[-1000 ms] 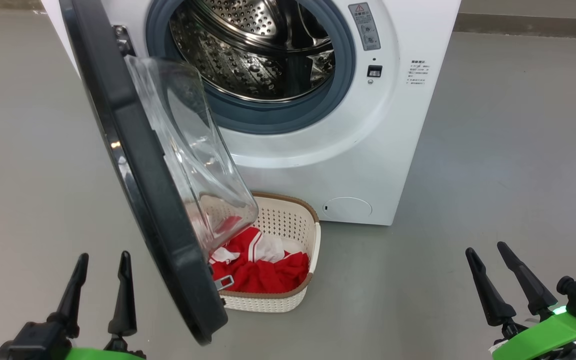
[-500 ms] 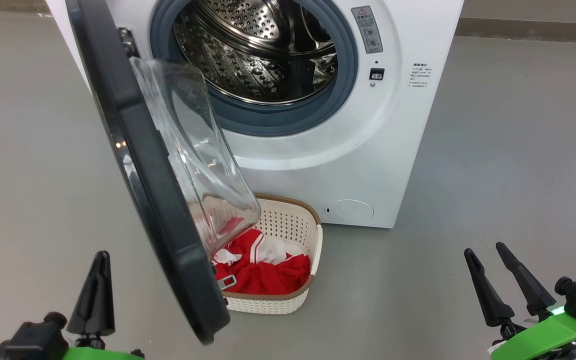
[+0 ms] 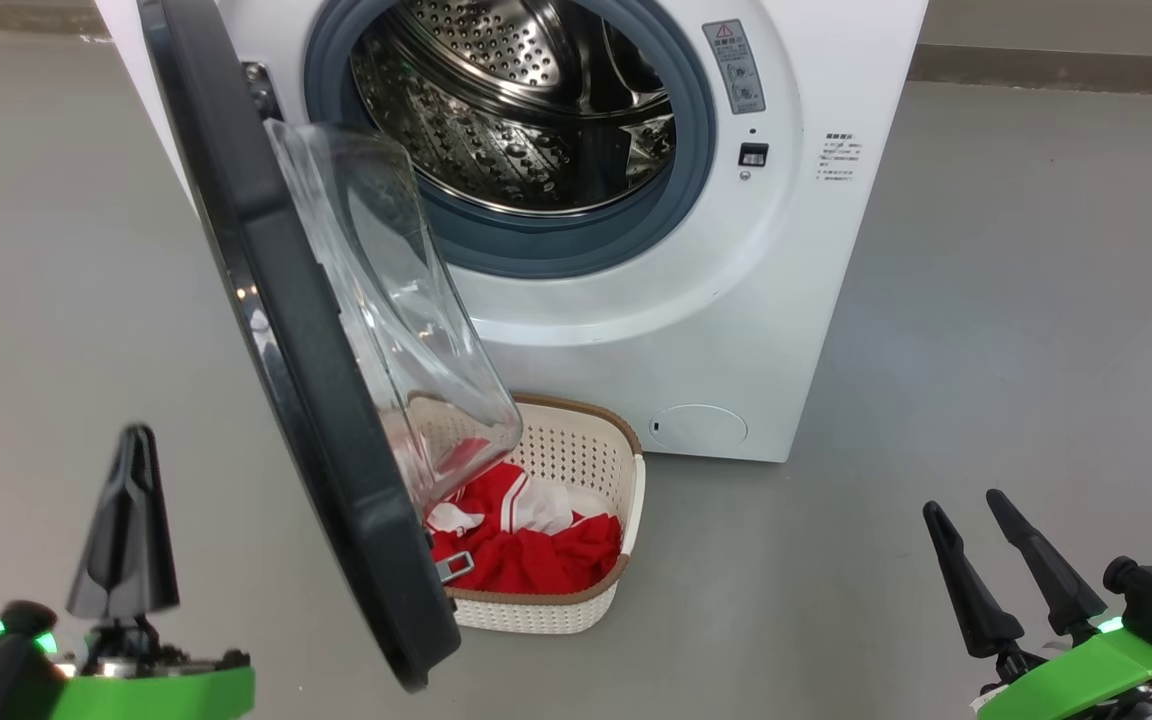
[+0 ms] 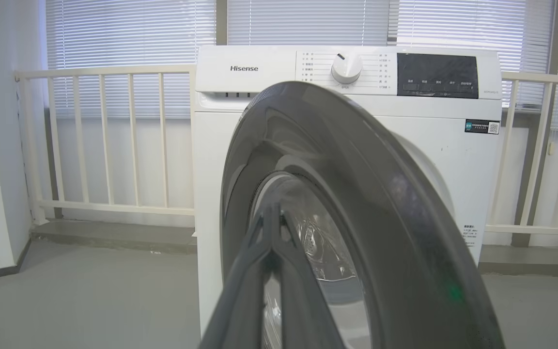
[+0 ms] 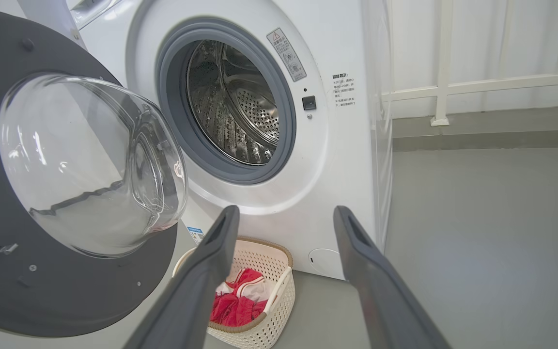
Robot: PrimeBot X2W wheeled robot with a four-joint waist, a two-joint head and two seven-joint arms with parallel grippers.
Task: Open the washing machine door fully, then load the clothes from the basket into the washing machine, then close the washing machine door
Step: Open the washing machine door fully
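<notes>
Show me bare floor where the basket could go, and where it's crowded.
Bare floor lies right of the washing machine and basket, up to the right gripper, and left of the washing machine door. Crowded: beneath that door, which overhangs the clothes.

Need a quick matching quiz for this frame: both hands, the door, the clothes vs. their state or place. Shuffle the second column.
1. left hand
2. right hand
3. washing machine door
4. clothes

A. lying in the basket
B. fingers spread apart
C. fingers pressed together, holding nothing
D. swung out from the washing machine

Pairs: 1-C, 2-B, 3-D, 4-A
</notes>
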